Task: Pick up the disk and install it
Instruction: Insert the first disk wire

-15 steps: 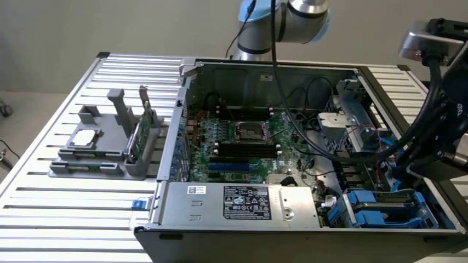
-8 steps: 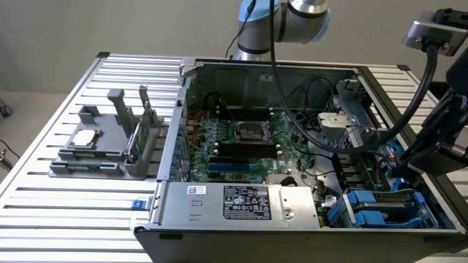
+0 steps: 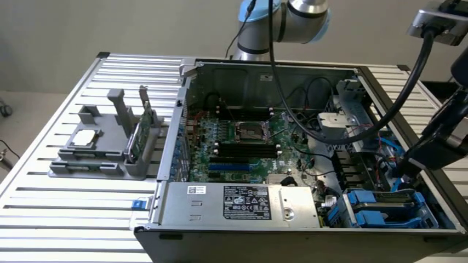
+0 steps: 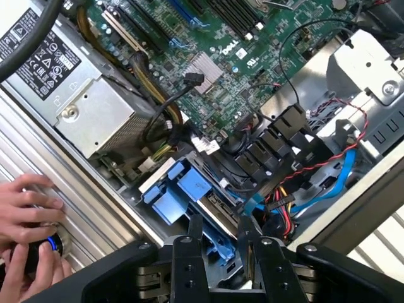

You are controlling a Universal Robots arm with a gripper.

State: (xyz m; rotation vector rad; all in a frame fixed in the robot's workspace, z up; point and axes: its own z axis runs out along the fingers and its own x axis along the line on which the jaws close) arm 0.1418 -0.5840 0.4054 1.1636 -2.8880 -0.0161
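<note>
Now: one gripper point(image 4: 221, 230) point(image 3: 404, 174) low over drive bay of open computer case point(image 3: 292, 233). One disk point(image 4: 189, 189) point(image 3: 380, 200) in blue carrier directly under gripper, set in bay; clamped or loose, cannot tell. One power supply point(image 4: 95, 113) beside disk, farther from gripper. Two hands point(image 4: 28, 211) beside case, well apart from gripper.

Pincer point(image 4: 221, 230) pointing down, fingers point(image 4: 192, 237) parted, arm point(image 3: 446, 129) angled low
</note>
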